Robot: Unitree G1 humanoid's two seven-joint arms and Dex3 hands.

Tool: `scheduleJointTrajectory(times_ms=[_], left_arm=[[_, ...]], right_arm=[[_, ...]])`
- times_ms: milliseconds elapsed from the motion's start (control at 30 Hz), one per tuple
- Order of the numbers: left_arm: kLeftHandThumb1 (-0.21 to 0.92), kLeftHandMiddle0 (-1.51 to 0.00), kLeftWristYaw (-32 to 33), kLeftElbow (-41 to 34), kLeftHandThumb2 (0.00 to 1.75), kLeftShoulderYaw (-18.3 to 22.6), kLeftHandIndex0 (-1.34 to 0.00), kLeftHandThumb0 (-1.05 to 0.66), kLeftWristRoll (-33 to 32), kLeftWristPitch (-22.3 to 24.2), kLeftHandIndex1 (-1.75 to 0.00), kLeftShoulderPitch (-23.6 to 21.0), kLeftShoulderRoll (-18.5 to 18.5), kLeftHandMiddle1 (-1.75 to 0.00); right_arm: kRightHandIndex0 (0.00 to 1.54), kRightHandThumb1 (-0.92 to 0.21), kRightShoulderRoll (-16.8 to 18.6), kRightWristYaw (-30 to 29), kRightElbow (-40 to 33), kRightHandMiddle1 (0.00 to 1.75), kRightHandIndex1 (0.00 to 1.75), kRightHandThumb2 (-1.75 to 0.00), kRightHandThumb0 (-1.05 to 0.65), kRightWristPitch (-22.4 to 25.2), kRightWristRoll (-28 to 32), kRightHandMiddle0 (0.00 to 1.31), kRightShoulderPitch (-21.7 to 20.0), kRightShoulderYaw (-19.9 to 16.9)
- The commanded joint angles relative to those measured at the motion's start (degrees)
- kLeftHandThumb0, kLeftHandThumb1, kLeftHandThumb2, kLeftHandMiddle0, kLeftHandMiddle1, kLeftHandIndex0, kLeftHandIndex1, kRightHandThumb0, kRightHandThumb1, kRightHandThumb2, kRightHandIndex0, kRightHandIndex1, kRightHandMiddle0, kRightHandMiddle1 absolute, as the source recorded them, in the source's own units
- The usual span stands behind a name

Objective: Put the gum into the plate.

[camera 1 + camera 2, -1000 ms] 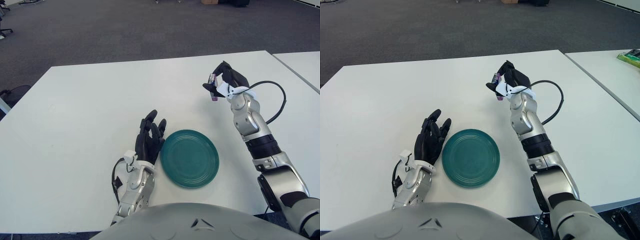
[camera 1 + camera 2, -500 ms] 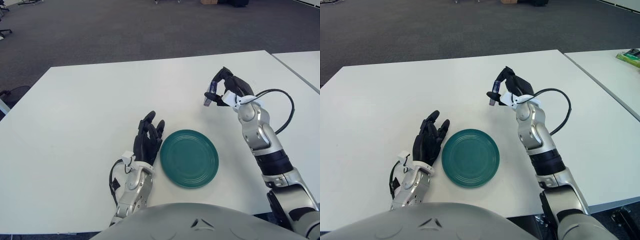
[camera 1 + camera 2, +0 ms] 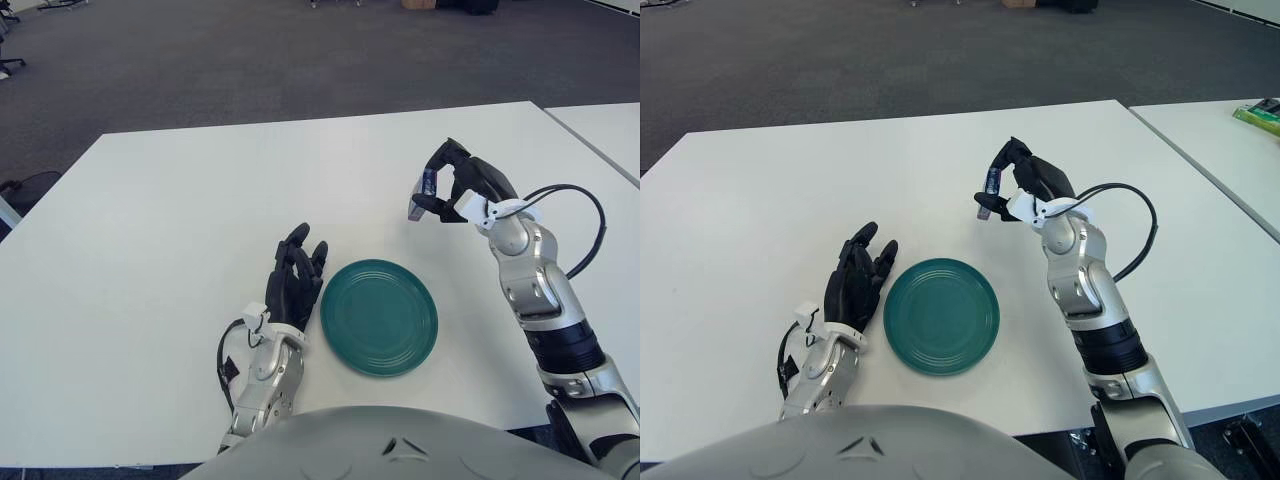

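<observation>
Left eye view
Right hand point(image 3: 455, 188): up in the air, fingers curled tight around the gum.
Gum point(image 3: 424, 193): a small stick in the right hand's fingertips, up off the table point(image 3: 150, 260).
Plate point(image 3: 379, 316): green and round, below the right hand and to its left, bare inside.
Left hand point(image 3: 293, 281): just left of the plate, fingers straight and loose, holding nothing.

Right eye view
Right hand: gripping the gum, past the plate's far right edge.
Left hand: beside the plate's left rim.
</observation>
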Motion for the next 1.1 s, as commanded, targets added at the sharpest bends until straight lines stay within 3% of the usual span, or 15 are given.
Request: scheduleJointTrajectory(times_ms=[0, 300, 833, 1067], left_arm=[[0.92, -0.54, -0.5, 0.5, 0.82, 0.2, -0.06, -0.73, -0.1, 0.3, -0.81, 0.5, -5.4, -0.03], [0.92, -0.54, -1.1, 0.9, 0.81, 0.6, -0.05, -0.72, -0.1, 0.3, -0.81, 0.6, -5.5, -0.03], [0.92, -0.5, -1.4, 0.7, 0.81, 0.7, -0.01, -0.7, -0.1, 0.7, -0.79, 0.9, -5.7, -0.01], [0.92, -0.49, -1.0, -0.4, 0.81, 0.5, -0.01, -0.7, -0.2, 1.3, -0.79, 1.4, -5.8, 0.0]], right_arm=[[0.68, -0.76, -0.3, 2.1, -4.3, 1.75, 1.75, -0.74, -0.37, 0.8, 1.6, 0.3, 1.7, -1.2], [0.68, -0.78, -1.2, 8.6, -16.1, 1.75, 1.75, -0.71, -0.37, 4.2, 3.4, 0.28, 9.0, -1.5], [0.59, -0.9, -4.5, 15.4, -25.4, 1.75, 1.75, -0.54, -0.35, 0.9, 7.3, 0.22, 14.4, -2.6], [0.58, -0.88, -5.9, 18.6, -30.6, 1.75, 1.75, -0.57, -0.36, 3.1, 8.3, 0.23, 17.0, -2.7]])
